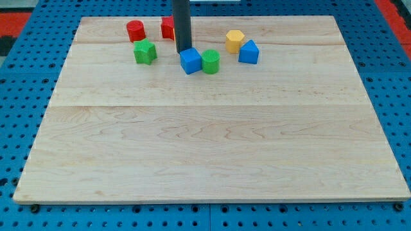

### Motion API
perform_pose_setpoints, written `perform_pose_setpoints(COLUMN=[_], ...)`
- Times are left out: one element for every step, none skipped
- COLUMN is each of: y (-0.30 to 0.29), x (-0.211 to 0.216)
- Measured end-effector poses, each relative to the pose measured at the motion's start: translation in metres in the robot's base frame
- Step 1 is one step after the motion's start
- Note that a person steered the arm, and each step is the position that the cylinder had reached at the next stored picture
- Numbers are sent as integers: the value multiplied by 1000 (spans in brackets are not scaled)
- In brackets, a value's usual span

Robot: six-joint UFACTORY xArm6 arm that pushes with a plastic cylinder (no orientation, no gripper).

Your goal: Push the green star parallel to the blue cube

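The green star (145, 51) lies near the view's top left on the wooden board (212, 147). The blue cube (190, 61) sits to its right, touching a green cylinder (210, 61) on the cube's right. My tip (183, 51) comes down from the view's top and ends just behind the blue cube's upper left edge, to the right of the green star and apart from it.
A red cylinder (135, 30) and a red block (167, 27), partly hidden by the rod, sit at the view's top. A yellow block (235, 41) and a blue triangular block (248, 52) lie at the upper right. Blue pegboard surrounds the board.
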State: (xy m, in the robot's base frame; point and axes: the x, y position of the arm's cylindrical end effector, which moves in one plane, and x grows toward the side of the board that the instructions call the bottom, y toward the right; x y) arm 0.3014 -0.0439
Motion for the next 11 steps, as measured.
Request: perform_pose_setpoints(y=[-1,1,2,8,13,19,22,22,5,-22,-27], x=[-3,-10,-7,-6,-6,-4,4,5,-32,-25,-13])
